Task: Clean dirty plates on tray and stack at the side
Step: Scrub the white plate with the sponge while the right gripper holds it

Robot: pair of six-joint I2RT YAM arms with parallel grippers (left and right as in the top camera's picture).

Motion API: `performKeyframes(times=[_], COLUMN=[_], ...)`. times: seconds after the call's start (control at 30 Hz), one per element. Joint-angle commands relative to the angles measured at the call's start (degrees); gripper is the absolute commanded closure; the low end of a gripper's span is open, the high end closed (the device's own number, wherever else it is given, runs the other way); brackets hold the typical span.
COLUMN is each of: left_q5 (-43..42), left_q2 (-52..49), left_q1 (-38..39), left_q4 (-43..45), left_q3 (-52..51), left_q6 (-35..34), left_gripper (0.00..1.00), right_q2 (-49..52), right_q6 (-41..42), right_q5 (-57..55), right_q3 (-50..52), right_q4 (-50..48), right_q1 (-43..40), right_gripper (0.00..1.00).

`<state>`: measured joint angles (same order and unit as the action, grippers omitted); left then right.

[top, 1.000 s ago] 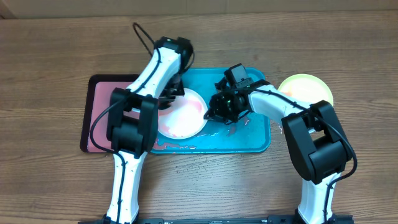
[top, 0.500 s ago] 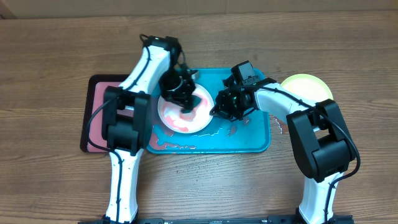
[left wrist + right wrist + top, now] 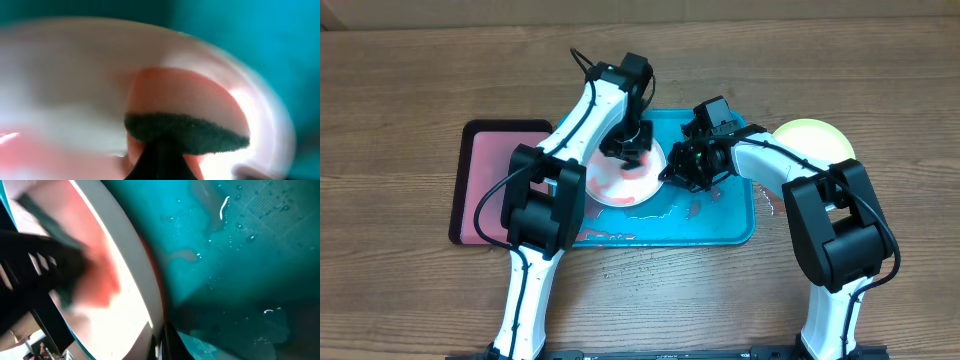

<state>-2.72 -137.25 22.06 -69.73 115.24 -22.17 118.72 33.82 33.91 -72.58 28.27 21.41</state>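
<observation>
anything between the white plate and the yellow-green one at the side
No loose object; only the tray rim and the right arm, its claw at the edge of the white plate, lie toward the yellow-green plate.

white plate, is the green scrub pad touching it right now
Touching. The left wrist view shows the dark green pad pressed onto the white plate's red-smeared surface, with no gap at its edge.

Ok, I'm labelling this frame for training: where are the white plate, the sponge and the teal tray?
white plate (image 3: 625, 188), overhead view, on its smeared inner face.
sponge (image 3: 187, 132), left wrist view, on its dark green face.
teal tray (image 3: 725, 222), overhead view, on bare floor near its right end.
</observation>
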Motion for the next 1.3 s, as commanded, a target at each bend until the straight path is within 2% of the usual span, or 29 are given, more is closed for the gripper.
performKeyframes(times=[0.0,0.17,0.27,0.33,0.47,0.5,0.6,0.67,1.0,1.13,1.17,1.27], left_q5=[28.5,31.6,27.8,20.1,-2.8,-6.8,-13.8,-15.1,-15.1,-7.3,-3.1,0.6], left_q2=[-2.9,-2.9,-2.9,-2.9,-2.9,-2.9,-2.9,-2.9,-2.9,-2.9,-2.9,-2.9], left_q1=[-3.7,-5.3,-5.2,-4.8,-3.5,-3.2,-2.3,-1.8,-1.5,-2.3,-2.8,-3.9], left_q4=[-4.1,-10.5,-12.0,-11.6,-11.1,-11.5,-12.9,-13.2,-9.9,-6.9,-6.8,-6.8], left_q3=[0.1,0.5,0.5,0.5,0.3,0.3,0.3,0.3,0.8,4.7,7.5,15.1], left_q6=[-13.9,-18.6,-16.1,-7.7,17.9,22.5,32.0,35.2,36.3,26.7,21.9,14.4], left_gripper=[0.95,0.96,0.96,0.96,0.96,0.96,0.96,0.96,0.96,0.96,0.96,0.96], right_q2=[1.1,1.1,1.1,1.1,1.1,1.1,1.1,1.1,1.1,1.1,1.1,1.1], right_q6=[-0.6,-0.6,-0.6,-0.6,-0.6,-0.6,-0.6,-0.6,-0.6,-0.6,-0.6,-0.6], right_q5=[-0.9,-1.0,-1.3,-1.3,-1.3,-1.3,-1.3,-1.3,-1.3,-1.3,-1.3,-2.5], right_q3=[0.6,0.6,0.6,0.6,0.6,0.6,0.6,0.6,0.6,0.6,0.6,0.6], right_q4=[1.0,0.9,0.9,0.9,0.9,0.9,0.9,1.0,1.0,1.0,1.0,1.3], right_q1=[0.2,0.2,0.2,0.2,0.2,0.2,0.2,0.2,0.2,0.2,0.2,0.2], right_gripper=[0.96,0.96,0.96,0.96,0.96,0.96,0.96,0.96,0.96,0.96,0.96,0.96])
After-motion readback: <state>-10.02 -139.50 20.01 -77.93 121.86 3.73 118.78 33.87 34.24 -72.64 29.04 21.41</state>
